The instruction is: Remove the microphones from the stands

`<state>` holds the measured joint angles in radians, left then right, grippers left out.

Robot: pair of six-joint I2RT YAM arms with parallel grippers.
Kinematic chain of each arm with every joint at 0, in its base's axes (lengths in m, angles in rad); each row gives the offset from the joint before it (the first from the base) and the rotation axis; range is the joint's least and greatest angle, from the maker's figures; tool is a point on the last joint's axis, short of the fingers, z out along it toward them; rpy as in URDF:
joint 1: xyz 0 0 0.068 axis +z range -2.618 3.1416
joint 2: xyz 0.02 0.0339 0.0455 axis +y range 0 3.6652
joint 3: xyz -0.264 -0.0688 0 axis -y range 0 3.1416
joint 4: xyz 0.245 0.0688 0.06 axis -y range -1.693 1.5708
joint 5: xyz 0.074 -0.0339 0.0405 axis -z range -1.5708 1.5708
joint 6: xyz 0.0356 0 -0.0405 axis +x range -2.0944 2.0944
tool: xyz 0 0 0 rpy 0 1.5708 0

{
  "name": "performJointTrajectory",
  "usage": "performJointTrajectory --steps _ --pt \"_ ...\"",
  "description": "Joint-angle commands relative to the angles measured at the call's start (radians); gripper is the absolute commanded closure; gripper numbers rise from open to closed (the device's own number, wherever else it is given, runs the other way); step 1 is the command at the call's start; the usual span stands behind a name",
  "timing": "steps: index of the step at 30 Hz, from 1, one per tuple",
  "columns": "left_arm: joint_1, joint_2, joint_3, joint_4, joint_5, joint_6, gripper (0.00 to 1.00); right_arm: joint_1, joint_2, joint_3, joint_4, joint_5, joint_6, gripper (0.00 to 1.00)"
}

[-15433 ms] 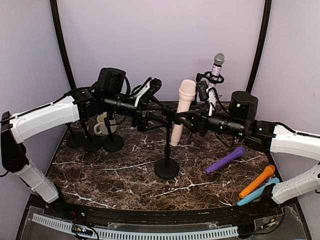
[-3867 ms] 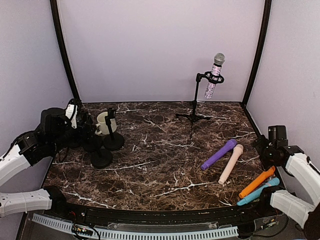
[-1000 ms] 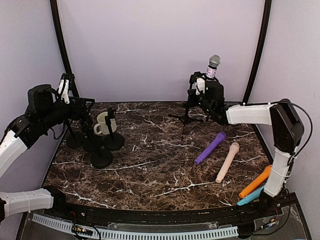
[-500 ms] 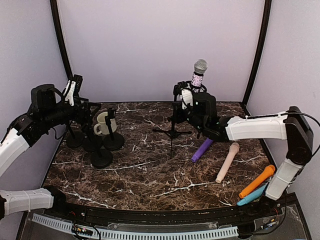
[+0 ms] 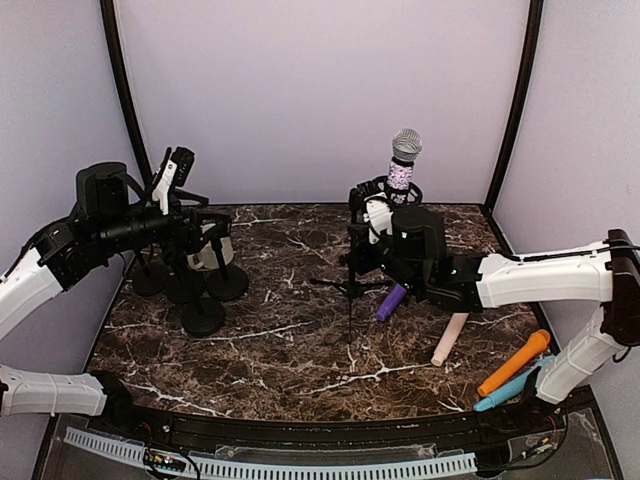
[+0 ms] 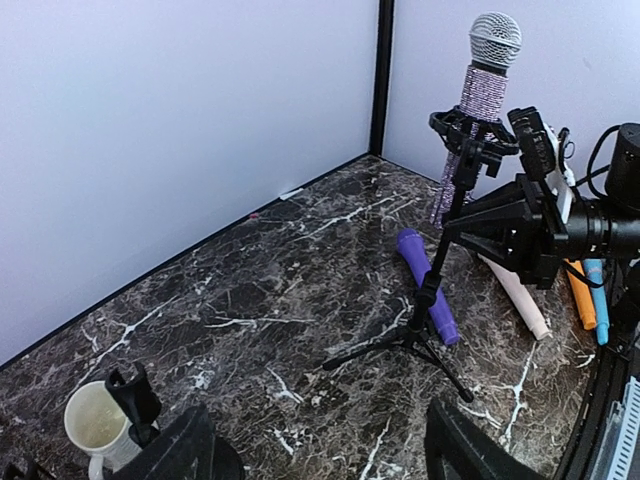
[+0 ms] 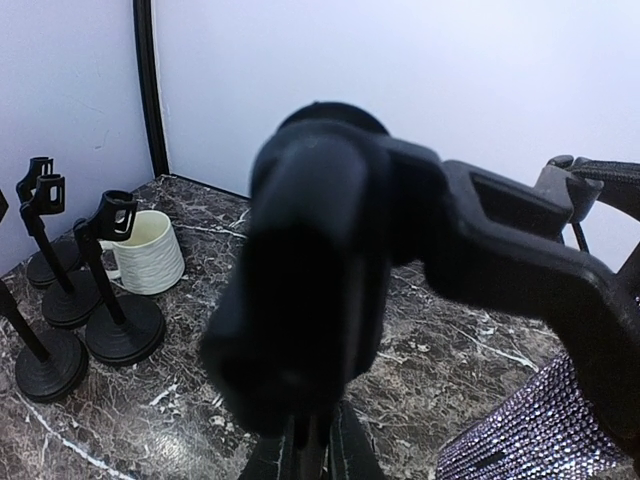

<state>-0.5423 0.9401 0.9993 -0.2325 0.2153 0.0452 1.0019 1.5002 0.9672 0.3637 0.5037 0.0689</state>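
The microphone (image 5: 404, 162) has a sparkly purple body and a silver grille. It stands upright in the clip of a black tripod stand (image 5: 351, 285) near the middle of the table. My right gripper (image 5: 360, 238) is shut on the stand's pole below the clip. In the right wrist view the clip's knob (image 7: 310, 260) fills the frame, and the fingers (image 7: 340, 455) pinch the pole beneath it. My left gripper (image 5: 180, 160) hangs open and empty over the left side, well apart from the microphone (image 6: 487, 80). Its fingers (image 6: 190, 455) show wide apart at the bottom edge.
A purple microphone (image 5: 390, 300) lies right beside the tripod's feet. A beige one (image 5: 450, 338), an orange one (image 5: 515, 362) and a blue one (image 5: 515, 388) lie to the right. Several black desk stands (image 5: 203, 315) and a cream mug (image 5: 207, 252) stand at the left.
My right arm has dragged the stand, with the microphone in it, from the back right toward the table's middle. My left gripper has moved right and its jaws have narrowed slightly.
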Motion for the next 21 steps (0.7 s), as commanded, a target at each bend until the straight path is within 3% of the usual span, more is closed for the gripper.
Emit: performJointTrajectory --steps 1,12,15,21 --pt "-0.068 0.043 0.044 0.022 -0.043 0.032 0.26 0.019 -0.058 -0.016 0.092 0.067 0.022 1.0" --pt "-0.141 0.067 0.028 0.104 -0.057 -0.027 0.26 0.024 -0.067 -0.063 0.085 0.078 0.076 0.99" --pt "-0.172 0.087 0.029 0.113 -0.086 -0.026 0.26 0.024 -0.077 -0.069 0.078 0.074 0.077 0.78" --pt "-0.251 0.133 0.02 0.159 -0.175 -0.039 0.26 0.027 -0.121 -0.096 0.077 0.061 0.086 0.51"
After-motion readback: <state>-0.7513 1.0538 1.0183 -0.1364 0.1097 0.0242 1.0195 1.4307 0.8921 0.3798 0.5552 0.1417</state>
